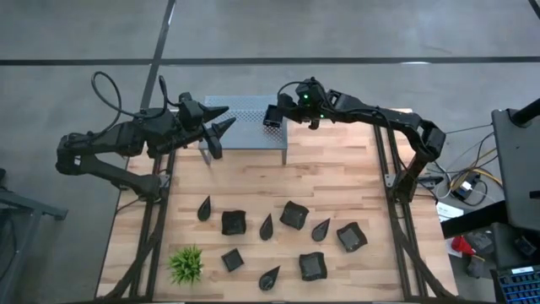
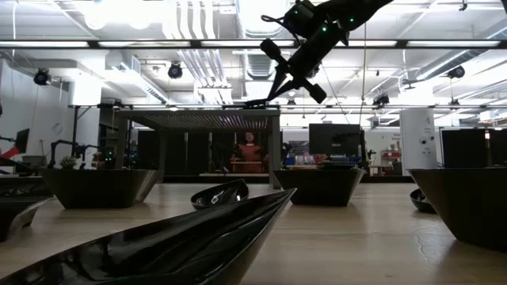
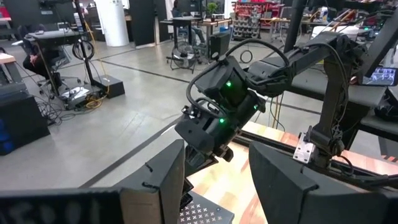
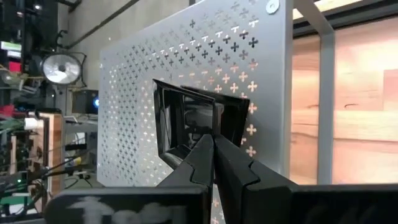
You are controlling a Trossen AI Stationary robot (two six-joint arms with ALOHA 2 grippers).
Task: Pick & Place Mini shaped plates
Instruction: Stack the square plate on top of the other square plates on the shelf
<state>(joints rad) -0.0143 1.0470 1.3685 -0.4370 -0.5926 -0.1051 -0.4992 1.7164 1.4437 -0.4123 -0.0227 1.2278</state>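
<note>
High view: the right gripper (image 1: 272,116) clamps a square plate (image 1: 271,116) over the perforated shelf (image 1: 253,135); mini shaped plates (image 1: 294,214) lie toward six o'clock. Left wrist view: the left gripper (image 3: 214,180) gapes empty. Right wrist view: closed fingers (image 4: 214,158) pinch the plate's rim.

Robotics lab, probably: concrete floor (image 3: 124,112), monitors (image 2: 334,139), equipment racks (image 3: 258,12).

Glossy black plates (image 1: 234,222), green plant (image 1: 186,264), seemingly cross-perforated grey shelf (image 1: 253,127).
</note>
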